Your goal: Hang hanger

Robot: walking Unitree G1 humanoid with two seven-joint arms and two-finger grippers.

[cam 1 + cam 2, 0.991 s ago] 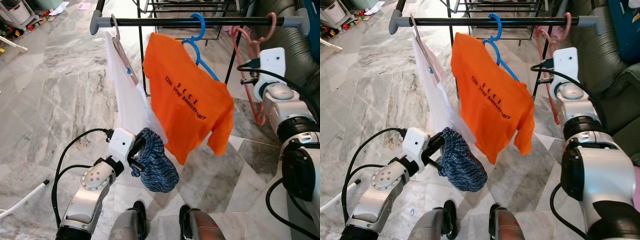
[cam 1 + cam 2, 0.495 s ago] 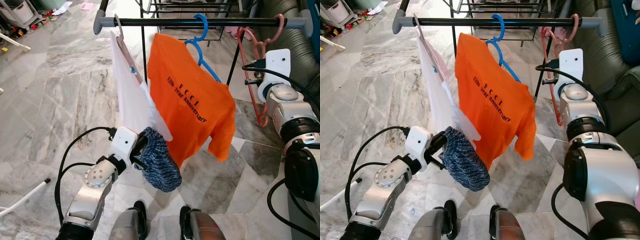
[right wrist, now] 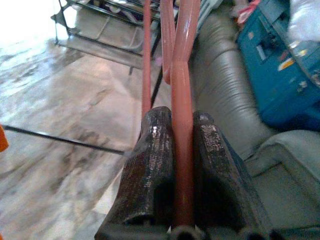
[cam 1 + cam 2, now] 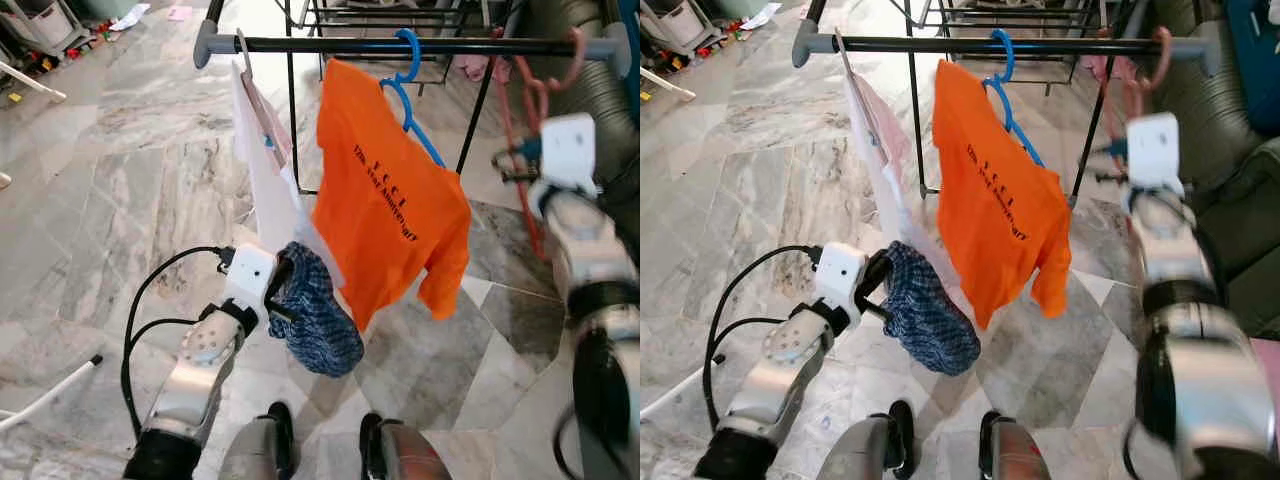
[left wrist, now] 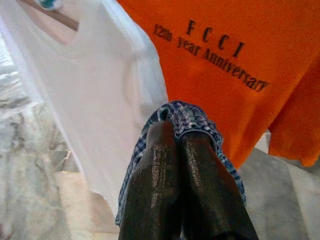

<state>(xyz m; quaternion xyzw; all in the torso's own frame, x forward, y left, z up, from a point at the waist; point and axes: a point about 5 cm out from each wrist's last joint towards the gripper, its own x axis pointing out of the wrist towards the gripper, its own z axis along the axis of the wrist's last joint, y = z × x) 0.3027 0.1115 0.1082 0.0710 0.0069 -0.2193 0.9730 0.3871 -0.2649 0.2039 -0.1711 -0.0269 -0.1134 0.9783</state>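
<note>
Glossy veined marble tiles floor the room beneath a matt black metal rail with grey plastic end caps, where a soft orange cotton T-shirt hangs on a smooth blue plastic hanger beside a thin white cloth garment. Below the rail, the left gripper, its black fingers worn and dull, pinches woven blue checked fabric. At the rail's far end the right gripper, equally scuffed, clamps a smooth red plastic hanger near a grey leather-look sofa.
</note>
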